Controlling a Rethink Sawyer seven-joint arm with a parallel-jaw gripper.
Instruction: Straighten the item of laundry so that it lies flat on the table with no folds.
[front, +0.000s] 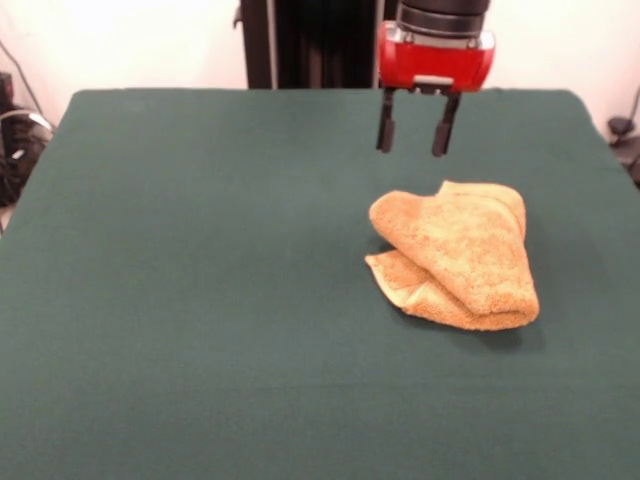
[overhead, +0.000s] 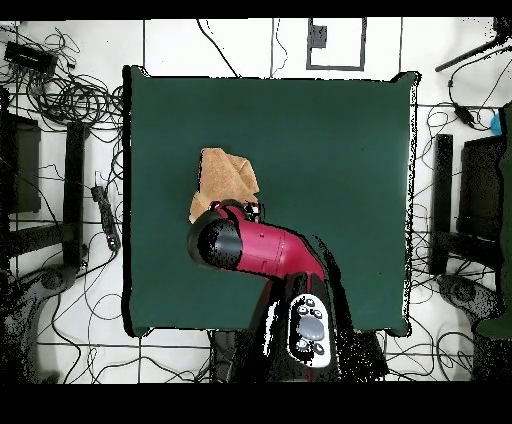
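The item of laundry (front: 456, 254) is a mustard terry towel, folded over on itself in a thick bundle on the right half of the green table (front: 200, 280). In the overhead view the towel (overhead: 226, 176) pokes out from under the red arm. My gripper (front: 411, 148) hangs in the air just behind the towel's far edge, apart from it. Its two dark fingers (front: 385, 130) point down with a clear gap between them and nothing held. The arm's head hides the gripper from above.
The red and black arm (overhead: 262, 250) reaches in over the table's near-base side in the overhead view. Cables (overhead: 70, 95) and dark stands lie on the floor around the table's edges.
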